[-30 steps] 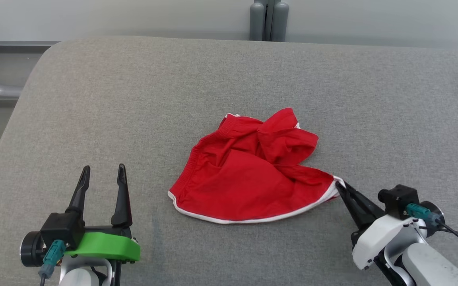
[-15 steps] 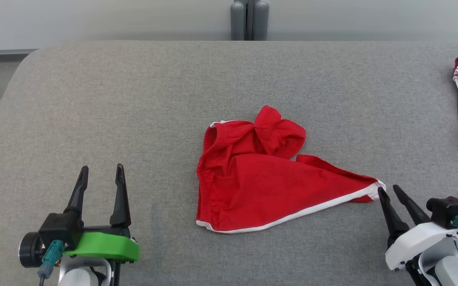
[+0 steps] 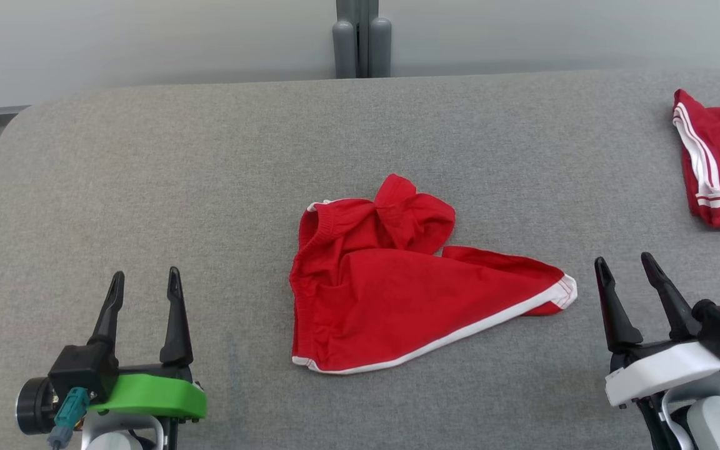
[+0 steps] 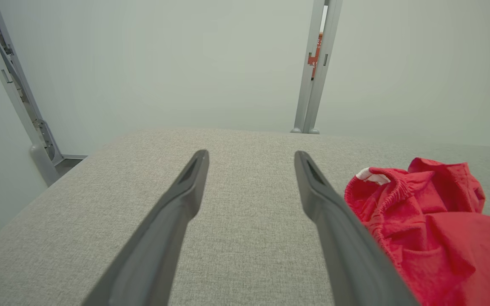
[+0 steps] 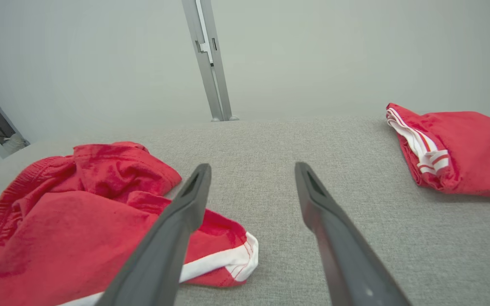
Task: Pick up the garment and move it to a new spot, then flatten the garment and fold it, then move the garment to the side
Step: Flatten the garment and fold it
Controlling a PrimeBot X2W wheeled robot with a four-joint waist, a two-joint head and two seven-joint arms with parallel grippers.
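The garment (image 3: 391, 287) is a pair of red shorts with white trim, lying crumpled in the middle of the grey padded table (image 3: 210, 187). One leg stretches out to the right, ending in a white-edged corner. My right gripper (image 3: 625, 265) stands open just right of that corner, apart from the cloth; in the right wrist view the garment (image 5: 79, 204) lies left of my open right gripper (image 5: 251, 170). At the lower left my left gripper (image 3: 144, 278) is open and empty, well left of the shorts. The left wrist view has the garment (image 4: 432, 221) beside the open left gripper (image 4: 249, 155).
A second red garment with white stripes (image 3: 719, 162) lies folded at the table's right edge, also in the right wrist view (image 5: 462, 148). A grey post (image 3: 363, 37) stands behind the table's far edge. The table's rounded left corner drops off at the left.
My right gripper dragged the leg corner to the right, then opened and let it go, drawing back from the cloth. The head camera also shifted to the right.
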